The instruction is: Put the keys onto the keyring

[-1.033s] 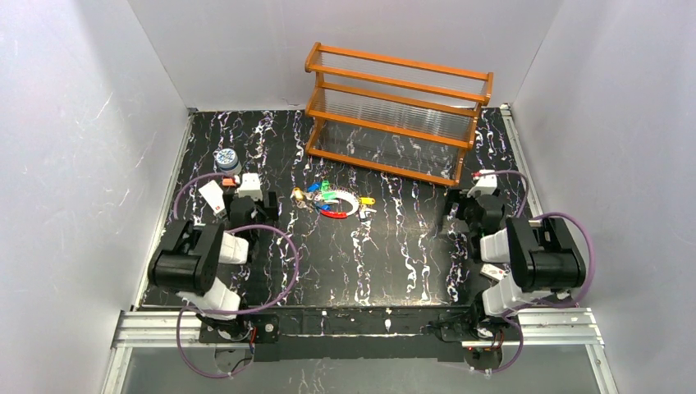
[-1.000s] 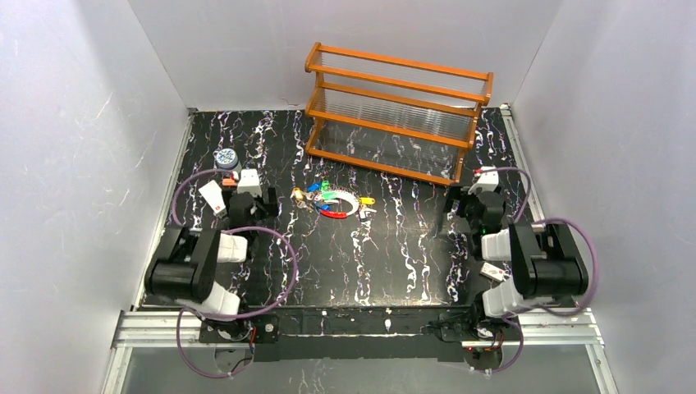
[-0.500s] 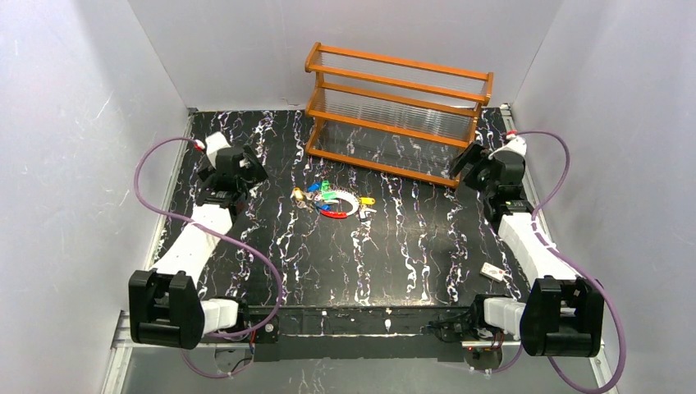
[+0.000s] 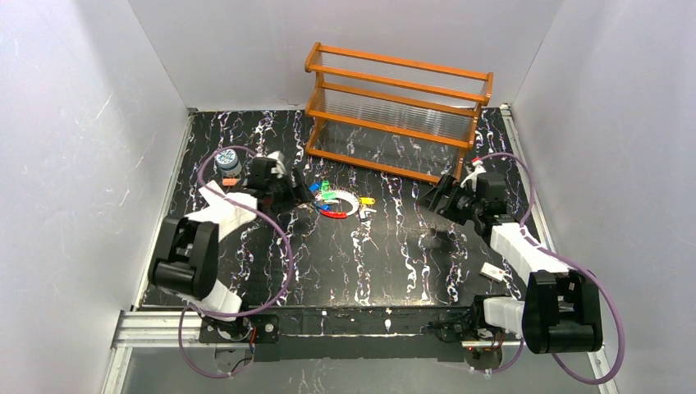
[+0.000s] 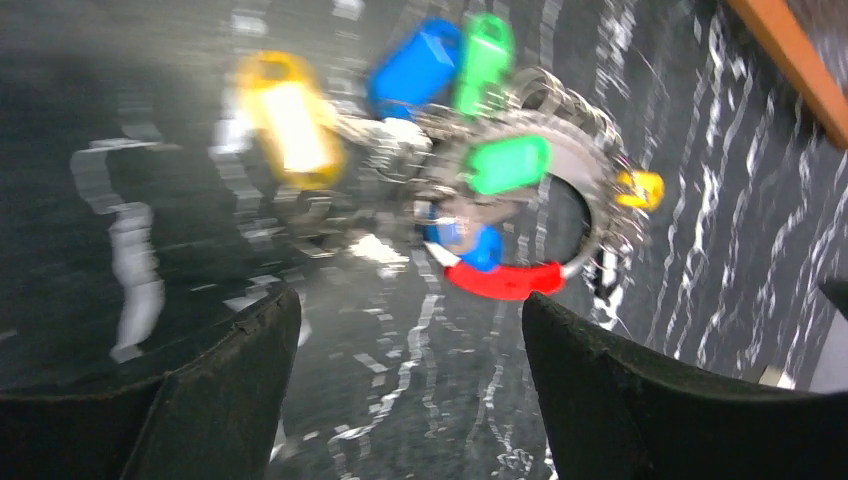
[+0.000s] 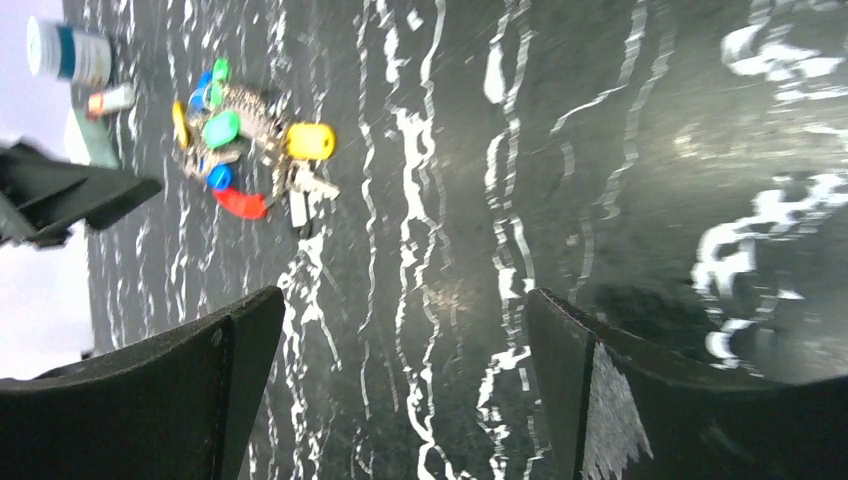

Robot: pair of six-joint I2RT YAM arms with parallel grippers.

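Left fingers (image 5: 215,400): apart, black, holding nothing, hovering just beside the keys.
Right fingers (image 6: 615,400): wide apart, empty, well away from the cluster.
Keys (image 5: 505,163): small, glossy green, blue and yellow plastic heads, bunched mid-surface.
Keyring (image 5: 500,282): thick white loop with a curved red piece, lying among the keys.
Surface (image 4: 369,263): black marble pattern, white veins.

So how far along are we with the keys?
Done: nothing I can confirm. The keys lie bunched on and around the keyring, too blurred to tell whether any are threaded. In hand: nothing. The left gripper hovers open right beside the bunch, and the right gripper is open, farther off. Left: grasping ring and keys, then threading.
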